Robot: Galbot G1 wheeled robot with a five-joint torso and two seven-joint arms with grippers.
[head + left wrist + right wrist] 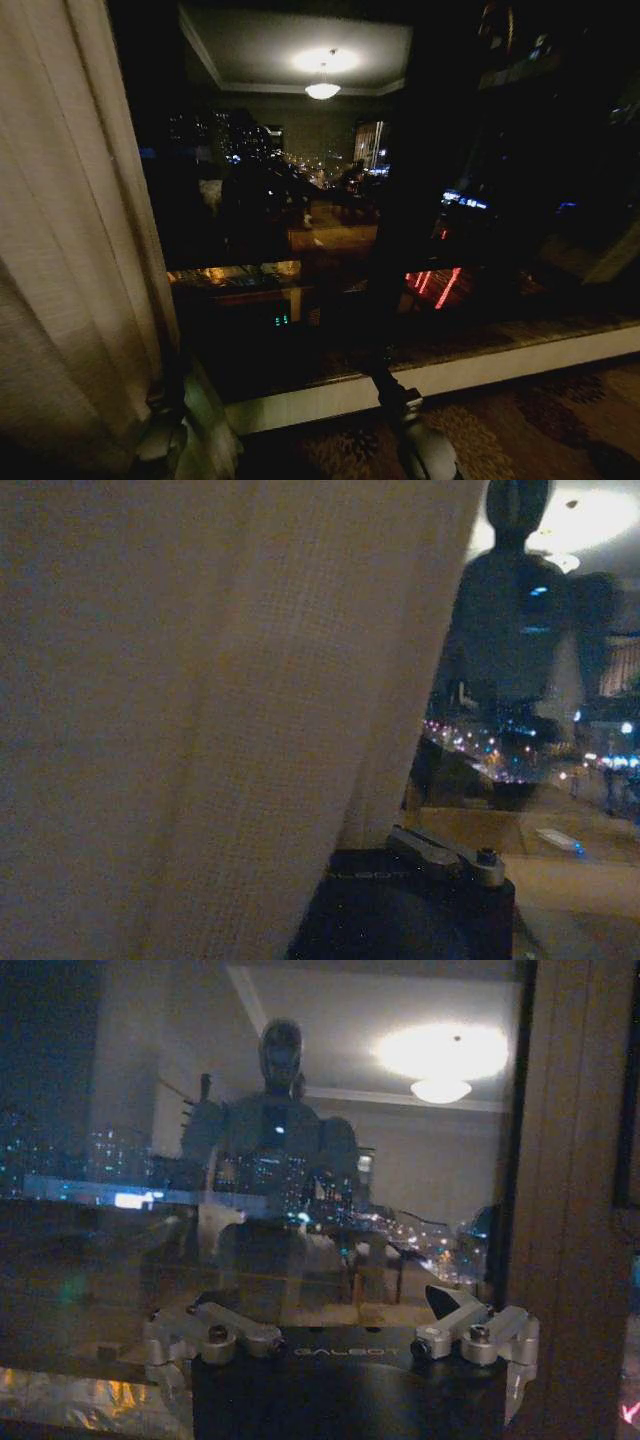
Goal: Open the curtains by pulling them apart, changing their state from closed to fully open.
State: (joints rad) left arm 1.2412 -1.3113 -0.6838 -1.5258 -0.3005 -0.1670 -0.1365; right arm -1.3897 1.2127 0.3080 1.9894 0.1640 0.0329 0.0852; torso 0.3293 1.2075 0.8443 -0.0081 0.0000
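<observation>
Left wrist view: left tool [440,855] touches curtain [200,710].

- We see one panel of the curtains [70,240]: sheer cream-white fabric with soft vertical pleats, gathered at the left edge of the dark window.
- Close up, its woven cloth [200,710] hangs in folds, slanting slightly.

head: down at window [300,250] | wrists: close, facing same glass
</observation>
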